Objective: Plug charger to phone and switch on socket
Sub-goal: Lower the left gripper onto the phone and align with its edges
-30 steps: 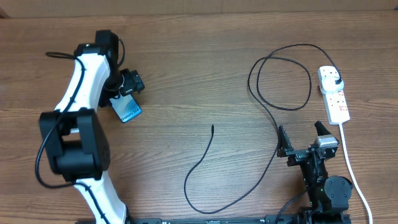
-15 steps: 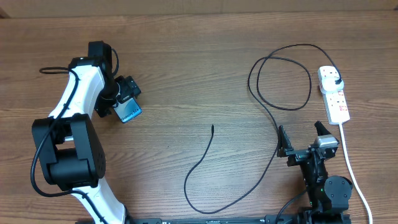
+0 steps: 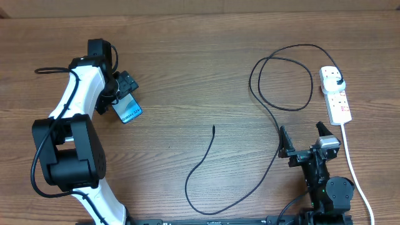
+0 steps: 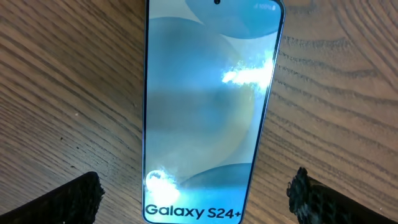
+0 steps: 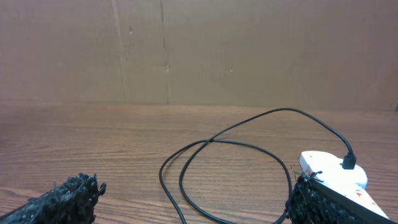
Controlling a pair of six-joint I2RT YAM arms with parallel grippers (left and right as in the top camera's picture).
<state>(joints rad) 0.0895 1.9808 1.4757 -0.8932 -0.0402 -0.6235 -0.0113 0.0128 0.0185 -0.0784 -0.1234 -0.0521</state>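
The phone (image 3: 130,113) lies flat on the wooden table at the left, its light-blue screen up, with black text at one short end. My left gripper (image 3: 122,95) hovers open just above it. In the left wrist view the phone (image 4: 208,106) fills the space between the two spread fingertips of the left gripper (image 4: 196,200). The charger, a thin black cable, has its connector tip (image 3: 214,129) lying free mid-table and its plug (image 3: 338,80) in the white socket (image 3: 337,103) at the right. My right gripper (image 3: 303,139) hovers open near the front edge, empty.
The charger cable (image 5: 286,111) makes a wide loop on the table left of the socket (image 5: 333,169) and ahead of the right gripper (image 5: 194,198). The socket's white cord (image 3: 354,164) runs toward the front edge beside the right arm. A brown wall stands behind the table.
The left arm has swung left and its gripper has shifted slightly over the phone. The phone, the cable and the right arm have stayed put.
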